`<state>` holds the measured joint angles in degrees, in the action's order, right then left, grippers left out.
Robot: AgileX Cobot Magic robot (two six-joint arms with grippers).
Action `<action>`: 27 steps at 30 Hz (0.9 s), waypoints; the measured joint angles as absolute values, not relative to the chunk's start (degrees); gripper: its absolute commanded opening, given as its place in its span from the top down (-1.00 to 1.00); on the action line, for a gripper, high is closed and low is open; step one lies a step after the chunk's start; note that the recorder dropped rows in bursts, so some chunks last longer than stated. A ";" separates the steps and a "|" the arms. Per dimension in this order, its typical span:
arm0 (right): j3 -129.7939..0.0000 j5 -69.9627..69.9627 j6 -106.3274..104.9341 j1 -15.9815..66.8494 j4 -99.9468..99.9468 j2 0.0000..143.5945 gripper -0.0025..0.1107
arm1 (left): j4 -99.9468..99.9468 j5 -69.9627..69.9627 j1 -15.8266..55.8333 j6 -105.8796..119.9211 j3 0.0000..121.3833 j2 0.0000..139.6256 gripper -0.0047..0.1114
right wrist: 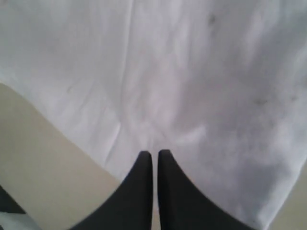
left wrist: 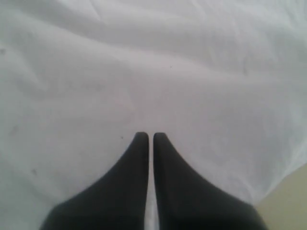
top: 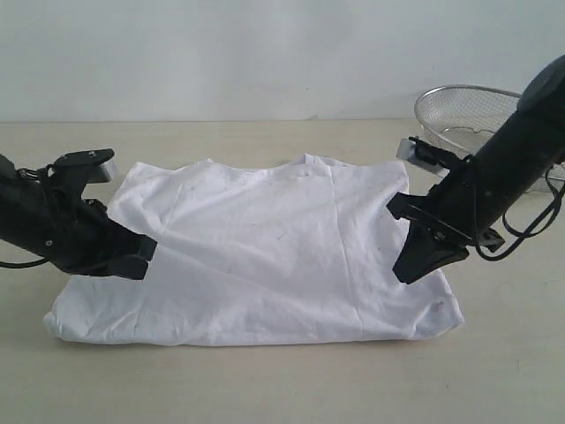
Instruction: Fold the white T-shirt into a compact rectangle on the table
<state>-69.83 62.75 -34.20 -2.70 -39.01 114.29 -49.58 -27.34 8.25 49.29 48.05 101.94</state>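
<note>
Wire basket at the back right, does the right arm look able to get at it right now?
Probably yes. The wire basket sits close behind the right arm with nothing between them, though its jaws are shut on nothing above the white T-shirt.

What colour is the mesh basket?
The mesh basket is silver, clearest in the exterior view.
</note>
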 measured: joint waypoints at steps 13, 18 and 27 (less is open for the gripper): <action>-69.19 54.26 -13.87 8.35 -16.50 116.27 0.96 | -46.93 -26.38 8.46 42.38 47.04 106.30 0.84; -69.72 59.25 -8.47 8.68 -11.56 116.72 0.96 | -48.24 -24.86 8.46 40.95 43.08 105.34 0.84; -69.36 62.86 -7.38 8.68 -7.75 115.89 0.96 | -58.62 -26.32 8.36 51.84 38.75 103.57 0.84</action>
<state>-69.36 62.86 -7.38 8.68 -7.75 115.89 -58.62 -26.32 8.36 51.84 38.75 103.57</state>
